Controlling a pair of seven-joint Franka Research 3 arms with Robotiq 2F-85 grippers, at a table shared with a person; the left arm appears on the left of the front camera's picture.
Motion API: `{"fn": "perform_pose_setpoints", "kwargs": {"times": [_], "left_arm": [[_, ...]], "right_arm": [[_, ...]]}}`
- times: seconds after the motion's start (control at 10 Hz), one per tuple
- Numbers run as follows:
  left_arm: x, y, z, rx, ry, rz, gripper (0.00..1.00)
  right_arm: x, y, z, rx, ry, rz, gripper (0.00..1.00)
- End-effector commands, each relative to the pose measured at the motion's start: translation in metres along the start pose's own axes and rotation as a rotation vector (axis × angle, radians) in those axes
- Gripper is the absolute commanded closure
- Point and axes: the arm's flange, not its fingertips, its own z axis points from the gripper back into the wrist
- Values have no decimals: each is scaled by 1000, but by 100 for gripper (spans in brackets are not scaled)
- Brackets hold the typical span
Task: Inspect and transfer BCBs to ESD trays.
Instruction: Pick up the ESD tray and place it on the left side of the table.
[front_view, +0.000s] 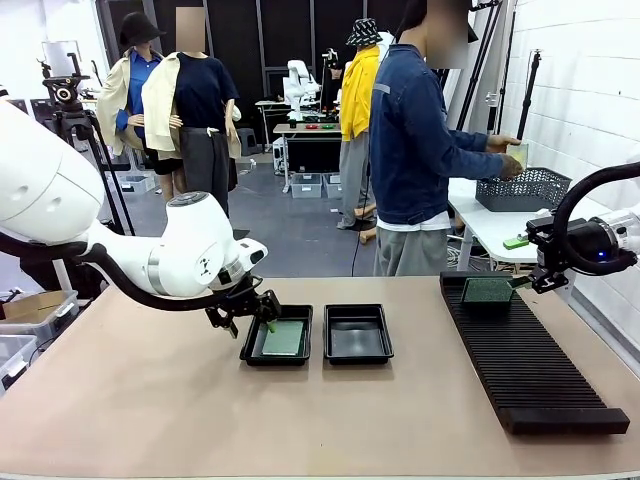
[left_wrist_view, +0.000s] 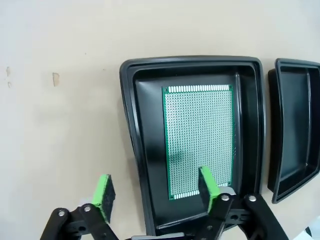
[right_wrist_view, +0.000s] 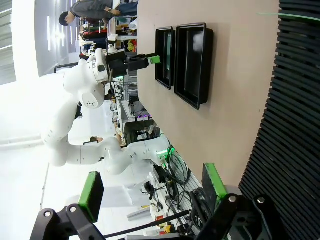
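A green BCB (front_view: 283, 338) lies flat in the left ESD tray (front_view: 247, 352). In the left wrist view that BCB (left_wrist_view: 200, 137) covers only the middle of the floor of its tray (left_wrist_view: 131, 125). My left gripper (front_view: 256, 313) (left_wrist_view: 156, 189) hovers open over the tray's near end; one pad sits above the board and the other outside the wall. The right ESD tray (front_view: 358, 353) (left_wrist_view: 295, 135) holds nothing. Another BCB (front_view: 488, 290) stands on edge in the rack, close to my open right gripper (front_view: 540, 276) (right_wrist_view: 152, 187), which grips nothing.
A long black slotted rack (front_view: 530, 365) (right_wrist_view: 292, 125) runs down the table's right side. A person (front_view: 415, 150) stands beyond the far edge, turned to a side table with a dark mesh basket (front_view: 525, 190). Bare tabletop stretches across the front and left.
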Motion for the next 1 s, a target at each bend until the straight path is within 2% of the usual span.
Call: {"fn": "perform_pose_setpoints", "kwargs": {"times": [0.0, 0.3, 0.4, 0.8, 0.9], "left_arm": [[8, -7, -4, 40, -13, 25, 40], [9, -5, -3, 38, 4, 23, 93], [9, -5, -2, 36, 12, 20, 100], [10, 2, -4, 45, 25, 25, 100], [9, 5, -4, 27, 63, 23, 100]], "right_arm": [[-4, 1, -3, -19, -3, -10, 0], [-4, 1, -3, -19, -3, -10, 0], [-4, 1, -3, -19, -3, -10, 0], [-4, 1, -3, -19, -3, -10, 0], [-4, 1, -3, -19, -3, -10, 0]]}}
